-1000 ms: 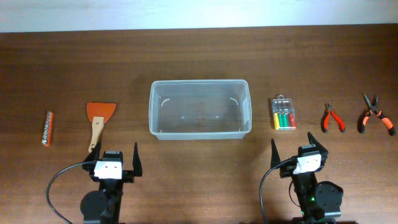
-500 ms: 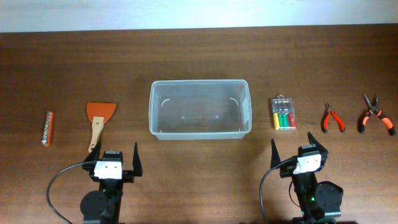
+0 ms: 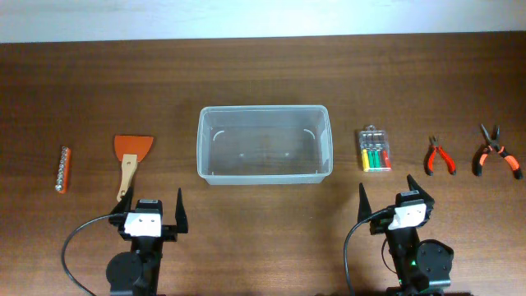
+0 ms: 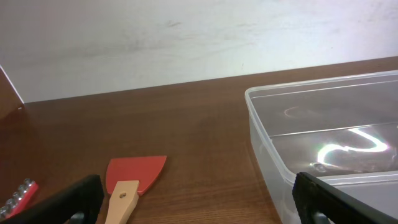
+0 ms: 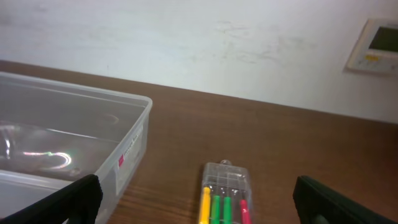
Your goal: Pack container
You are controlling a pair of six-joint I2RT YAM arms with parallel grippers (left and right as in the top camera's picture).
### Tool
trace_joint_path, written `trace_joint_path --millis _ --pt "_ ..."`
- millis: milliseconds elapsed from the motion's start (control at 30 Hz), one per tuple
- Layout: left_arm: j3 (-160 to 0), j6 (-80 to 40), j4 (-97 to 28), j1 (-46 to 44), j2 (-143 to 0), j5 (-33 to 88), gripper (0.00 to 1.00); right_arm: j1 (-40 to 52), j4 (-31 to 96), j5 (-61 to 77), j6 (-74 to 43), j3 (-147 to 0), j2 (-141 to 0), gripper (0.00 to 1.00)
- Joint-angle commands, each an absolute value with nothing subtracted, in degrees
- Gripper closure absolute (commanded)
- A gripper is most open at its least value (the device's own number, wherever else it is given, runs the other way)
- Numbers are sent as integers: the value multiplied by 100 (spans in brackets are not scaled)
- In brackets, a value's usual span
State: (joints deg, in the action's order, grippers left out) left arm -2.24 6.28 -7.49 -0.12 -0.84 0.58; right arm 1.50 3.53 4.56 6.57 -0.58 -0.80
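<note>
Now | container (image 3: 263, 108) open-topped, bare floor visible | left tool (image 3: 153, 205) spread apart | right tool (image 3: 394, 197) spread apart

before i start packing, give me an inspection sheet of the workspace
surface: brown wood table, no spills seen
job's things: container empty, centre; scraper and bit strip to its left; screwdriver case, small pliers, big pliers to its right
clutter: nothing seen
hands: left hand and right hand open, holding nothing
cables: a black cable loops by each arm base
surroundings: white wall, wall panel
</note>
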Motion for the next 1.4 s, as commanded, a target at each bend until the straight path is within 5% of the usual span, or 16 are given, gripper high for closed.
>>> trace_joint_path --millis 0,400,767,1167,1367 --pt "-185 698 -744 16 -30 19 1 180 338 373 132 -34 -36 1" --pt "-185 698 -744 16 -30 19 1 -545 1894 -344 141 -1850 -666 1" --pt "-185 698 -744 16 -30 19 1 -2029 3636 2128 1070 -5096 -4510 1" --pt "-185 698 -744 16 -30 19 1 -2952 5988 1302 1041 -8519 -7371 1" --pt "-185 698 -744 16 -30 19 1 -4093 7312 2034 1044 -9723 -8486 1"
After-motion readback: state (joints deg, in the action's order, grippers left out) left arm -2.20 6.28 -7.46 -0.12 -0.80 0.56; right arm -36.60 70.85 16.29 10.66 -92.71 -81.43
